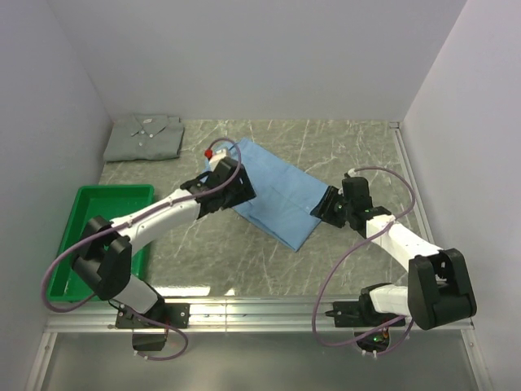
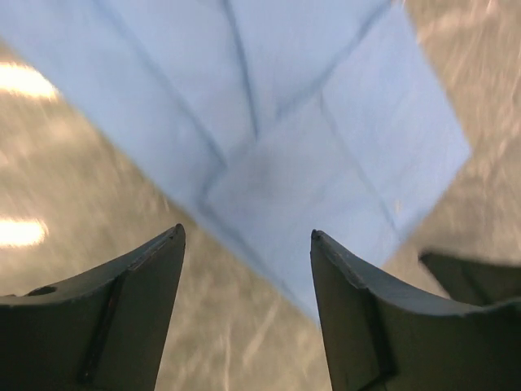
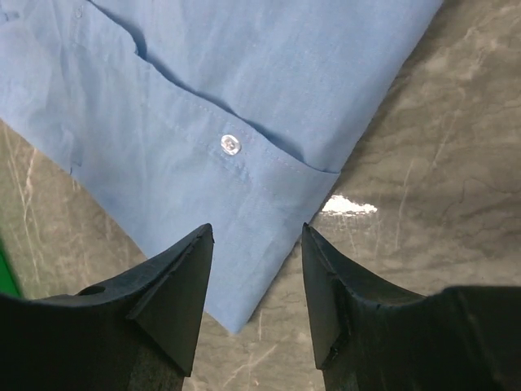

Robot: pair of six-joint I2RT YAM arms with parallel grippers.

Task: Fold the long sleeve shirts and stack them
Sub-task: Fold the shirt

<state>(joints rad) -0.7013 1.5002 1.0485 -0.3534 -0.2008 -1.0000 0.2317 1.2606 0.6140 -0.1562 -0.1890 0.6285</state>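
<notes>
Top external view: blue shirt lying in a long flat strip at centre, grey-green shirt folded at the far left corner.
Both part open, gripping nothing: left gripper over one edge, right gripper over a cuffed corner. Best pinched through all layers, lifted evenly, folded across without dragging.

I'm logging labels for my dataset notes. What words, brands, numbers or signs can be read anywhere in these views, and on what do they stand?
No readable text in any view.
The light blue shirt is plain cloth, and its button is blank.
The grey-green shirt and the green tray show no markings.
The left wrist view is blurred, so small print there could not be read.
</notes>
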